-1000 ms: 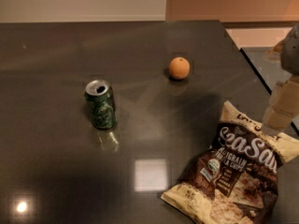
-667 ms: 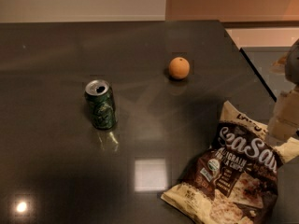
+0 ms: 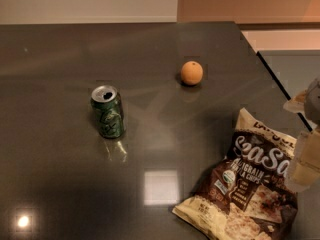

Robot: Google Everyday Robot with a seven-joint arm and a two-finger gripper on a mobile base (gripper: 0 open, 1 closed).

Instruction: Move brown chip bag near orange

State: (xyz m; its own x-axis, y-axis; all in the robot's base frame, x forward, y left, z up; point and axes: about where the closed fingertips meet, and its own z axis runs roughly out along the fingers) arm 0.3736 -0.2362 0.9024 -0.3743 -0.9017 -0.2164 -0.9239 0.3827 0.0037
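- Lying flat on the near right part of the dark glossy table (image 3: 60, 54), the brown chip bag (image 3: 250, 189) shows its printed face upward. White "Sea Sa" lettering crosses its dark upper half and pictured chips cover its cream lower end. Its top edge points toward the far right, and its lower end reaches the bottom edge of the view.
- The orange (image 3: 192, 73) sits farther back on the table, up and to the left of the bag's top edge. It is well apart from the bag, with bare tabletop between the two.
- The green soda can (image 3: 107, 112) stands upright left of centre with its opened top visible. It is well apart from both the orange and the bag, and a faint reflection of it lies on the surface just in front.
- The gripper (image 3: 303, 161) enters at the right edge of the view as a cream-coloured block overlapping the right side of the bag, level with the lettering. A grey rounded part of the arm (image 3: 314, 101) shows above it. The frame cuts off most of the gripper, but it is open and not gripping the bag; whether it touches the bag at all cannot be made out.
- A square bright reflection (image 3: 160, 187) lies on the tabletop just left of the bag's lower end, and a small round glint (image 3: 23, 221) lies near the bottom left corner.
- Beyond the table's far edge stand a pale wall (image 3: 85, 1) on the left and an orange-tinted panel (image 3: 250, 1) on the right.
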